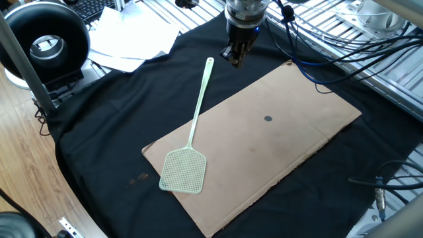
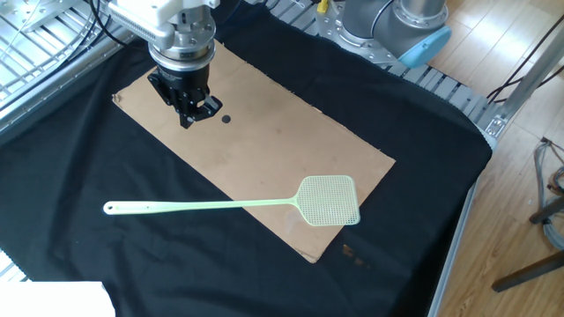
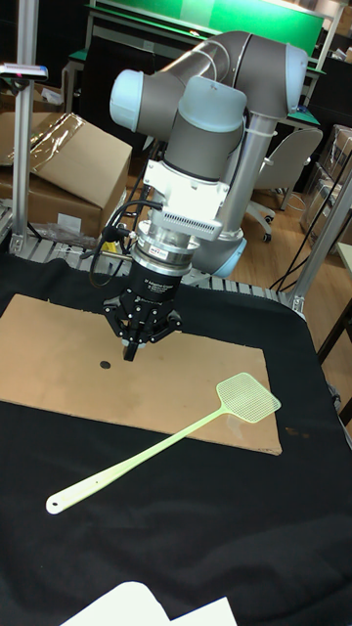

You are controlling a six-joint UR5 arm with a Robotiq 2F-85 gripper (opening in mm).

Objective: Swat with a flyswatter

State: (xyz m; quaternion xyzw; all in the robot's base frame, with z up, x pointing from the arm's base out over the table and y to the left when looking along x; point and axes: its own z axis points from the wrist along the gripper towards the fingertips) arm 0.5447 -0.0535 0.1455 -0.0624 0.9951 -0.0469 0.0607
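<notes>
One flyswatter (image 3: 161, 442) lies flat and untouched on a black cloth (image 2: 423, 167), its mesh head resting on a corner of a brown cardboard sheet (image 1: 277, 142) and its long thin handle running off the sheet's edge onto the cloth. Nearest the tall fixed camera, a scrap of white paper (image 3: 127, 604) is cut off by the bottom edge of the frame. Beyond the handle's looped end, a small dark dot (image 2: 226, 120) marks the cardboard; what it is cannot be made out. The gripper (image 3: 131, 344) hangs above the cardboard close to that dot, pointing straight down and well apart from the flyswatter, and it holds nothing. Its fingertips appear drawn close together (the dark fingers blend with the dark housing, so any gap is hard to judge). Above it the grey arm (image 3: 210, 108) folds back on itself, its base partly hidden behind the wrist. Farther off, a cardboard box (image 3: 68, 171) with shiny tape across its top sits at the left, partly hidden by a post, its contents not visible. White papers (image 1: 132, 39) and a black ring-shaped device (image 1: 43, 43) lie past the cloth's edge.
</notes>
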